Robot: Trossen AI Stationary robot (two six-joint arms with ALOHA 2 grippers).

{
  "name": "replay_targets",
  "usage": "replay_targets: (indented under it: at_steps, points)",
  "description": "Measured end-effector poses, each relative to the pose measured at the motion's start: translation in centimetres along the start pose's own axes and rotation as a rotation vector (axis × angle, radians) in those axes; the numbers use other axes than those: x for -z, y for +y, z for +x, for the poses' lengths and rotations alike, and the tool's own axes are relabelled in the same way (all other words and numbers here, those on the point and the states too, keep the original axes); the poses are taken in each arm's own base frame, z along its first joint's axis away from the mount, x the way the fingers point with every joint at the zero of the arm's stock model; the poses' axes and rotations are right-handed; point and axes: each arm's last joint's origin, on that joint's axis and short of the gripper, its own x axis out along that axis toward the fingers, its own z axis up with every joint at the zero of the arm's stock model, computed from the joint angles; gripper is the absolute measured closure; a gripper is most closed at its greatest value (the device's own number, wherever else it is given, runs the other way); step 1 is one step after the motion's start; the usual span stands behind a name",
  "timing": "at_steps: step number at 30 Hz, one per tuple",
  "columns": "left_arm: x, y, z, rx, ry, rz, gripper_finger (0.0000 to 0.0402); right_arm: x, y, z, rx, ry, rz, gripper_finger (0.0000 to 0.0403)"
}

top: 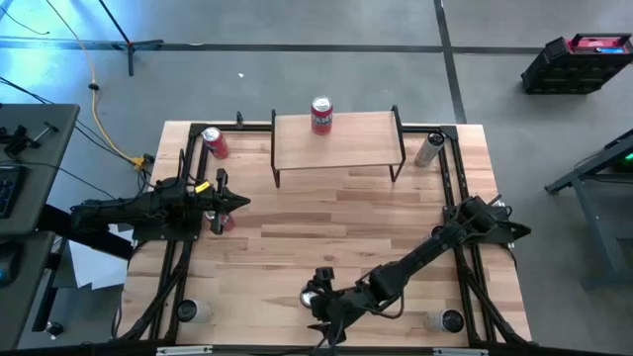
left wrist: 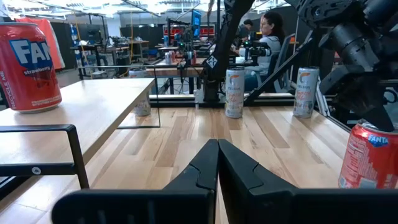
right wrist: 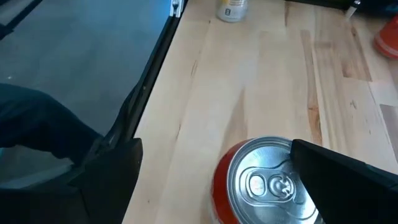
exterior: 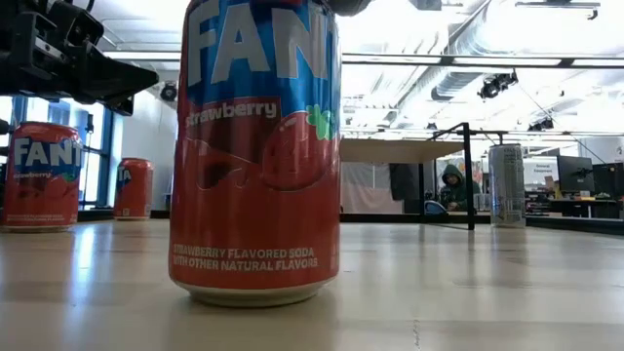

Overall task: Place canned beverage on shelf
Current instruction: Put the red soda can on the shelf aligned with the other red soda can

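Entry: beverage stocking, one can shelved, a second about to be picked.

Done: one red strawberry soda can point(top: 321, 115) stands upright on the shelf point(top: 366, 138) plank, near its rear edge. In hand: the right gripper point(top: 318, 294) hangs over a red can point(right wrist: 264, 183) at the table's point(top: 297, 237) near edge, fingers spread wide to either side of the lid, not yet closed on it; judged, grasp, lift and carry to the plank remain. Left gripper point(top: 237, 202), fingers pressed together and empty, waits at the left side beside another red can point(top: 224, 221). Further stock: a red can point(top: 214, 142) left of the shelf, a silver can point(top: 428, 149) to its right. Surface: light wooden planks, black frame rails. Room: grey concrete floor, workshop benches, a seated person point(left wrist: 268, 37) beyond the table.
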Motion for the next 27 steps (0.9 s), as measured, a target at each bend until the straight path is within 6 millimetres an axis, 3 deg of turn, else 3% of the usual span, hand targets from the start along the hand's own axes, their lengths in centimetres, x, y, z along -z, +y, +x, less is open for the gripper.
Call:
replay_targets:
  at_steps: [9,14,23,27]
  points:
    - [0.0,0.0,0.0,0.0,0.0,0.0,0.0398,-2.2,1.0,-1.1,-0.007,-0.049,-0.05,0.0006]
    - [0.0,0.0,0.0,0.0,0.0,0.0,0.0398,-1.7,-0.3,-0.9,0.109,0.008,-0.067,0.0006]
    - [0.0,0.0,0.0,0.0,0.0,0.0,0.0398,-1.5,-1.5,-0.3,0.043,0.063,0.008,0.0006]
    - [0.0,0.0,0.0,0.0,0.0,0.0,0.0398,0.1,-1.8,0.7,0.055,0.115,0.03,0.0006]
